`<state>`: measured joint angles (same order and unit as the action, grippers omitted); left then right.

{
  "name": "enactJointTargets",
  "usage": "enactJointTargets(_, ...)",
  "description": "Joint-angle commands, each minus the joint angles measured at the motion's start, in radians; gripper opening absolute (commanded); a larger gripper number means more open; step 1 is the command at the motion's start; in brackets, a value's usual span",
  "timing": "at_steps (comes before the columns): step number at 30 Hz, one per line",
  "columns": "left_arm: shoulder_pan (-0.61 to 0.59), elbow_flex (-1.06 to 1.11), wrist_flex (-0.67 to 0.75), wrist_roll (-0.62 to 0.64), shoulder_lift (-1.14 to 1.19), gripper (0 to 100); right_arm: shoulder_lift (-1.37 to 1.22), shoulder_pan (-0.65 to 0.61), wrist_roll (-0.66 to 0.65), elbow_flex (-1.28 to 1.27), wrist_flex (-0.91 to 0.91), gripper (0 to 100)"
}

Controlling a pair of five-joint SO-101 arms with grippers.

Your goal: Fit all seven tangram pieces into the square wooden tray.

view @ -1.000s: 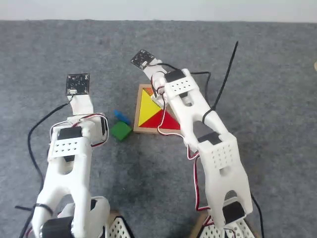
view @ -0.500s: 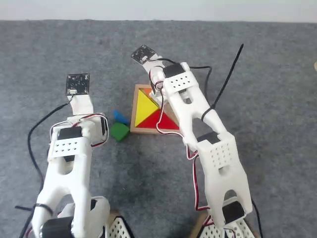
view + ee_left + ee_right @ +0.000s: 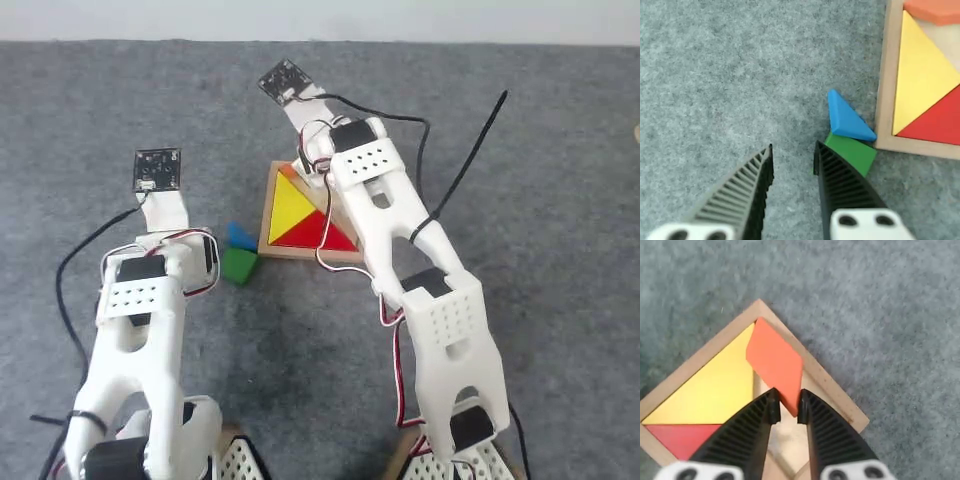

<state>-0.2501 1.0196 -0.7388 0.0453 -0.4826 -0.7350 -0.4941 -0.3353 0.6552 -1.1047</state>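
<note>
While right gripper [image 3: 786, 407] pinches tip of orange piece [image 3: 774, 362], nearly closed on it, step in hand is seating it in tray [image 3: 835, 390] corner beside yellow triangle [image 3: 705, 395]. Red triangle [image 3: 680, 437] lies in tray.

Next, likely: turn orange piece, press flat.

Left gripper [image 3: 793, 147] part open, holds nothing, just beside green block [image 3: 852, 152]. Blue wedge [image 3: 845, 117] touches green block, both outside tray.

Pieces smooth, flat, sharp-cornered; bench [image 3: 715, 75] grey, fuzzy.

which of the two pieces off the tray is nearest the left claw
The green piece, almost at the left claw's fingertip; the blue triangle lies beyond it, nearer the tray.
</note>
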Motion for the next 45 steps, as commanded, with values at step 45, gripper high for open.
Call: enactJointTargets(45,0.006,0.005,0.035,-0.014,-0.002,13,-0.087,0.047,-0.092,0.123,0.128,15.8)
